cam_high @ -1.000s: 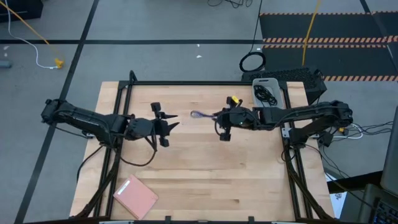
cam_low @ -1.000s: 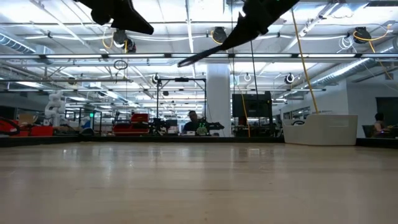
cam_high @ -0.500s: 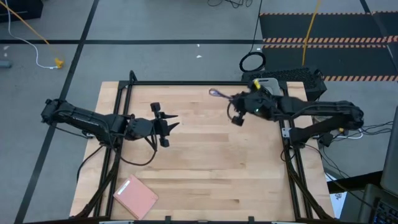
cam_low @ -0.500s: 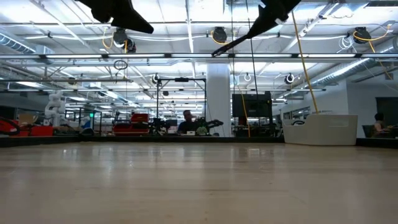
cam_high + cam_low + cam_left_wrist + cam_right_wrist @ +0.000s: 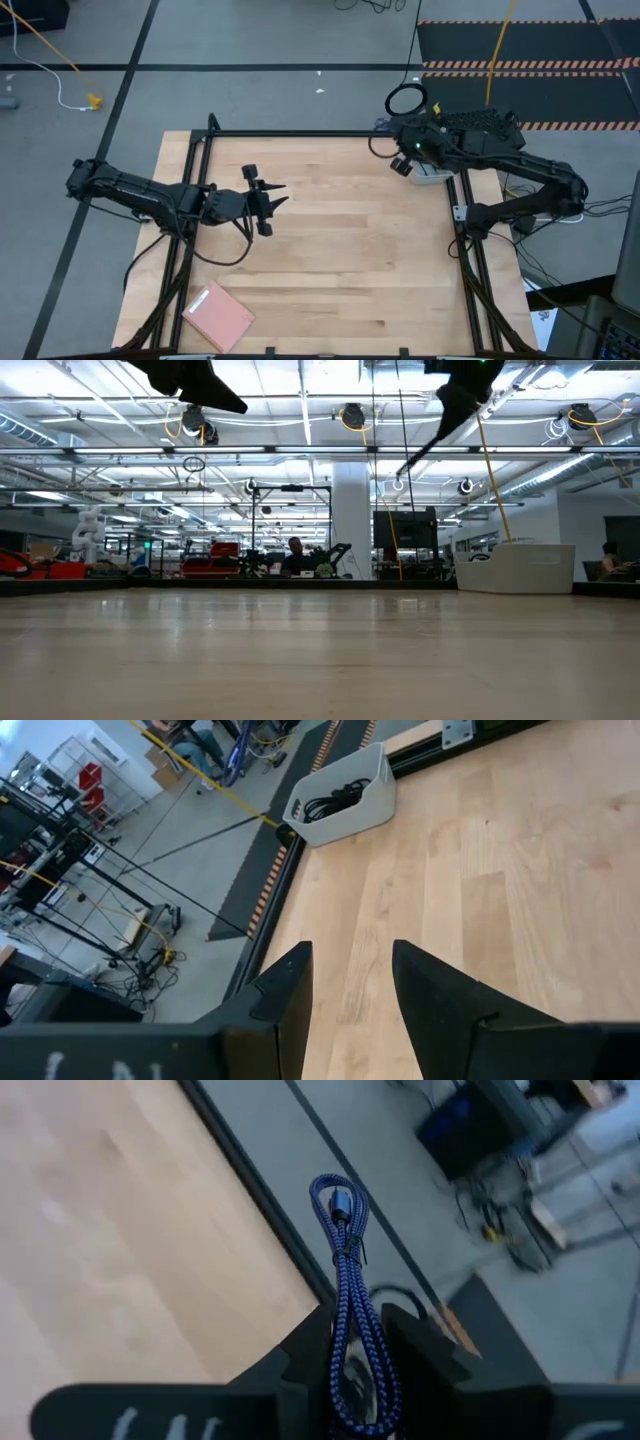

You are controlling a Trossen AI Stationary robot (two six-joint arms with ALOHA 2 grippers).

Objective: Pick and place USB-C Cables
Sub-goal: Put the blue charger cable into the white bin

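My right gripper [image 5: 398, 140] is shut on the blue-purple USB-C cable [image 5: 345, 1250], a short braided bundle. It hovers high over the table's far right corner, left of the white bin [image 5: 432, 175]. In the low view the cable [image 5: 420, 455] slants down out of the gripper [image 5: 452, 415]. Black cords [image 5: 335, 798] lie coiled inside the white bin [image 5: 345, 815]. My left gripper [image 5: 272, 195] is open and waits above the table's left half, touching nothing; its fingers [image 5: 285, 990] point toward the bin. My right gripper pinches the blue-purple cable bundle between its two fingers [image 5: 312, 1342], on the part of the bundle [image 5: 356, 1330] nearer one end. The bundle lies along the fingers, and its looped end [image 5: 338, 1195] sticks out past the tips. It is lifted clear of the table.
A pink flat pad [image 5: 218, 315] lies near the table's near left corner. A large black ring of thick cable [image 5: 405, 100] lies on the floor beyond the far edge. A black frame borders the wooden tabletop [image 5: 330, 250].
My right gripper has carried the blue-purple cable from above the table's middle toward the far right corner, ending left of the white bin. It has turned so the cable points toward the far edge. It has stayed shut on the cable throughout.
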